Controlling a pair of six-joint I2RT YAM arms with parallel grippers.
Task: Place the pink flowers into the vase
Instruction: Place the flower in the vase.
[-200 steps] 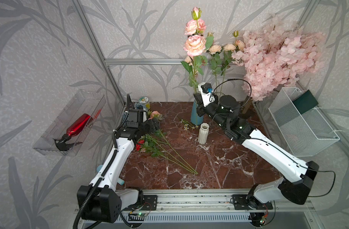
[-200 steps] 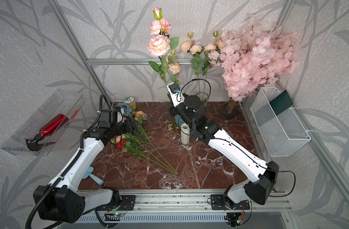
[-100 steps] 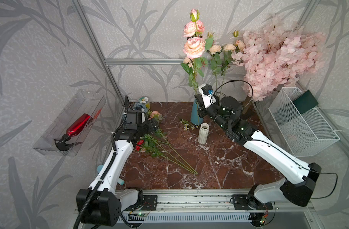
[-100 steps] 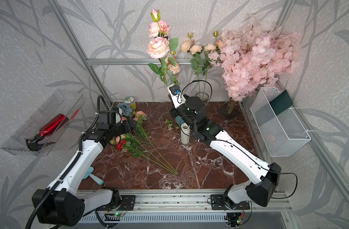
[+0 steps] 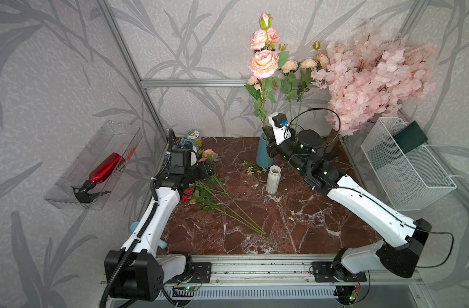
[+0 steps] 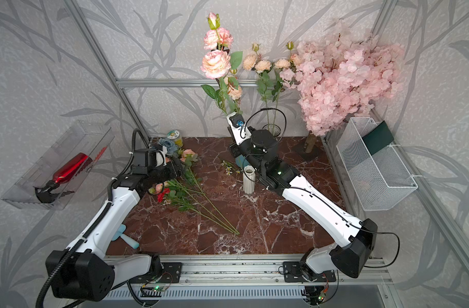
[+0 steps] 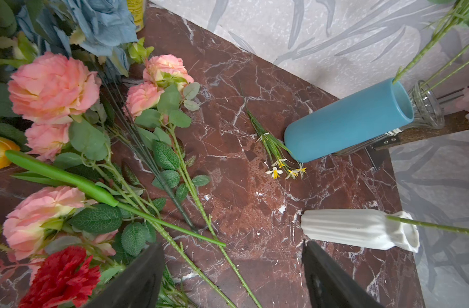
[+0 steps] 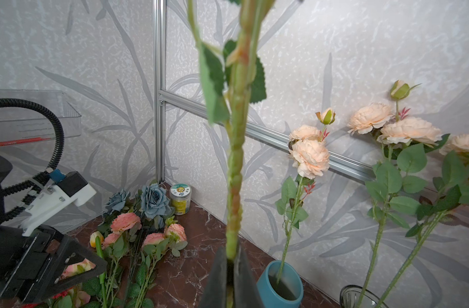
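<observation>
We see the pink flowers point(image 5: 263, 63) held upright at the back of the table, their blooms high against the wall. The right gripper point(image 8: 230, 269) is clenched on their stem low down. The stem's lower end hangs just beside the blue vase point(image 5: 260, 154) and near the mouth of the white ribbed vase point(image 5: 273, 179); it is not inside. The blue vase carries one peach stem. A glass vase point(image 7: 428, 106) with more peach blooms crowds behind it, next to the blossom tree point(image 5: 372, 69). The left gripper point(image 7: 230, 248) hovers with jaws released over a heap of loose stems point(image 5: 214, 194), pink, red and blue-grey. The table point(image 5: 294, 221) is red-brown marble with white veins. Leaf-patterned grey walls carry a wire basket point(image 5: 404, 170) and a clear tray point(image 5: 78, 160).
</observation>
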